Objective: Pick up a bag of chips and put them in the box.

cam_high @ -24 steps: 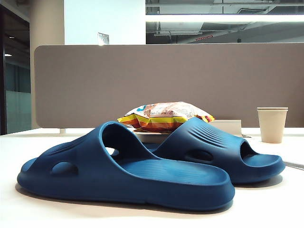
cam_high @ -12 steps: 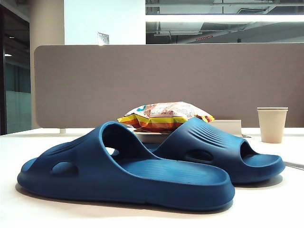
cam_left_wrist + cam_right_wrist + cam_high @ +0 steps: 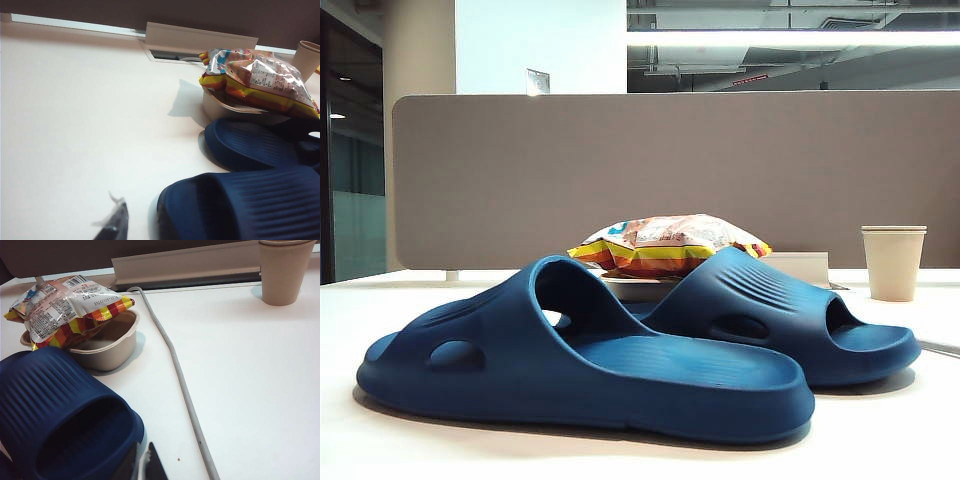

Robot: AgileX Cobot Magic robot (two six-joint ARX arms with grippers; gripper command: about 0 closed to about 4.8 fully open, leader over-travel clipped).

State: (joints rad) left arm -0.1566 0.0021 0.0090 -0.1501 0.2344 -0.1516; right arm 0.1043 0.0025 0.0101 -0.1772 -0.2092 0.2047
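The bag of chips (image 3: 665,245), striped yellow, orange and red, lies tilted across the rim of the box (image 3: 117,342), a low beige oval tub. The bag (image 3: 65,305) covers most of the opening; in the left wrist view the bag (image 3: 255,80) hides the inside of the box (image 3: 212,102). My left gripper (image 3: 117,222) shows only as one dark tip well above the table, well short of the bag, holding nothing. My right gripper (image 3: 145,462) has its two dark fingertips almost together and empty, beside a slipper. Neither gripper appears in the exterior view.
Two blue slippers (image 3: 590,360) (image 3: 780,310) lie in front of the bag and box. A beige paper cup (image 3: 893,262) stands at the back right. A grey cable (image 3: 175,370) runs across the white table. A raised cable flap (image 3: 200,37) and a grey partition (image 3: 670,170) close the back.
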